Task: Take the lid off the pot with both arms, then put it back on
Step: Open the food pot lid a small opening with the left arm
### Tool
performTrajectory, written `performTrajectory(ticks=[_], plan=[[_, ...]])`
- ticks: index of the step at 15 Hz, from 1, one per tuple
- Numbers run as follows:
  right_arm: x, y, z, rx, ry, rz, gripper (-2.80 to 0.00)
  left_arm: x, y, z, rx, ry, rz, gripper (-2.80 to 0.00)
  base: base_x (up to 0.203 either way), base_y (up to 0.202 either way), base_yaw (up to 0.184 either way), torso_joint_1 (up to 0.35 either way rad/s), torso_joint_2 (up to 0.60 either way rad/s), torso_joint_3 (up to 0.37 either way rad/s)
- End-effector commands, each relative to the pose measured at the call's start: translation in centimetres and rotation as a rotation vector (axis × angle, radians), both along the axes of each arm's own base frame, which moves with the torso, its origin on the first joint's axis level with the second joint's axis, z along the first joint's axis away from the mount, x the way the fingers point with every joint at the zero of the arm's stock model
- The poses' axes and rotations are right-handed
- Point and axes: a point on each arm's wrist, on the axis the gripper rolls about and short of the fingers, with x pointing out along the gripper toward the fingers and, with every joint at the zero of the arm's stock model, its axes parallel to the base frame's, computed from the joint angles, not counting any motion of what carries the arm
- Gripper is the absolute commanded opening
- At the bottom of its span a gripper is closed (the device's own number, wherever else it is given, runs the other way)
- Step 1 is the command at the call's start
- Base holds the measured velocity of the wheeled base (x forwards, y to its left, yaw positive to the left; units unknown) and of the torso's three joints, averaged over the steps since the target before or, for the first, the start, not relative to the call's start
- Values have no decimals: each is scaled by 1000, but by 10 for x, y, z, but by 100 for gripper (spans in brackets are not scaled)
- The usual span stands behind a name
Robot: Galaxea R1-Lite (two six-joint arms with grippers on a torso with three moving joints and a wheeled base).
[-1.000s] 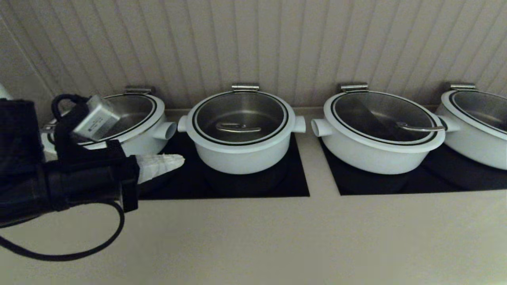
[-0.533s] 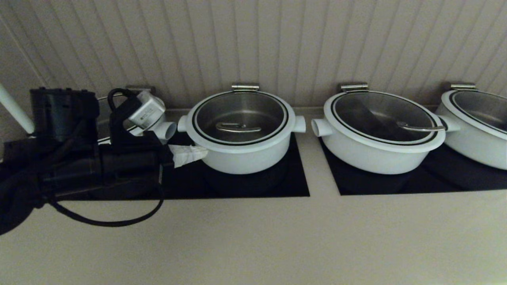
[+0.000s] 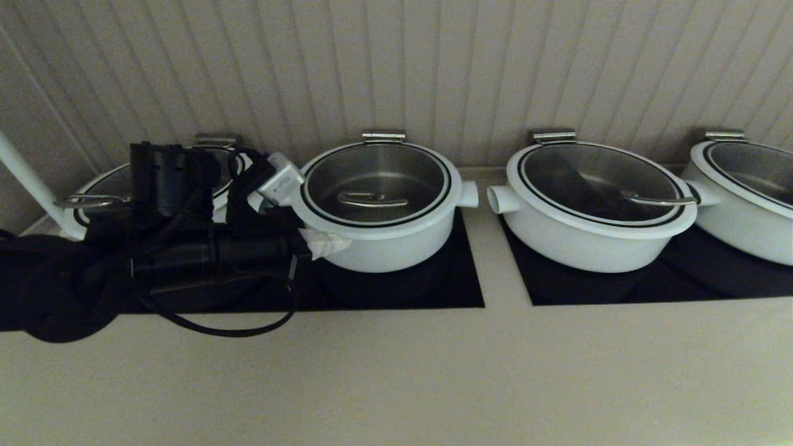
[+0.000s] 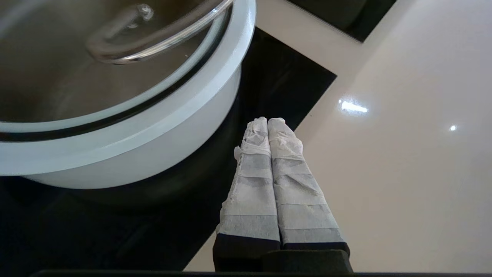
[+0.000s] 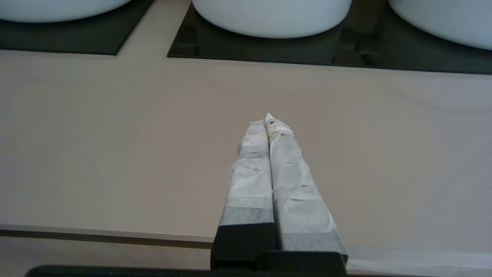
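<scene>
The pot (image 3: 378,244) stands on a black hob panel at centre, deep and white, with a stub handle (image 3: 469,194) on its right. The glass lid (image 3: 375,173) sits on it, its steel wire handle (image 3: 372,199) at the centre. My left gripper (image 3: 331,243) is shut and empty, low beside the pot's front-left wall, under the rim. The left wrist view shows the gripper (image 4: 268,121), the pot wall (image 4: 153,146) and the lid handle (image 4: 153,34). The arm hides the pot's left stub handle. My right gripper (image 5: 268,120) is shut and empty above the counter, out of the head view.
A wider white pot (image 3: 588,238) with a lid stands to the right, another (image 3: 743,217) at the far right, and one (image 3: 105,186) behind my left arm. Black hob panels (image 3: 433,291) lie under them. Beige counter (image 3: 433,371) runs in front, a ribbed wall behind.
My left arm has moved right and further in along the hob, from beside the left pot to the centre pot's front-left wall. Its fingers stay shut. The pots and lids have not moved.
</scene>
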Motion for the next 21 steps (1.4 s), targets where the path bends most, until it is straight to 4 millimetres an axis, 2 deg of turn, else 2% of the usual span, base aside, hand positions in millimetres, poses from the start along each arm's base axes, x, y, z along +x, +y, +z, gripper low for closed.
performTrajectory(ticks=[1,6,21], plan=[[0,0,0,0,-1,0,-280,10,-6,-5,9,6,5,-280,0,0,0,0,0,0],[0,0,0,0,-1,1,-280,32,-18,2,1,-29,11,-280,0,0,0,0,0,0],[0,0,0,0,-1,1,-280,55,-31,-7,-10,-78,26,-280,0,0,0,0,0,0]])
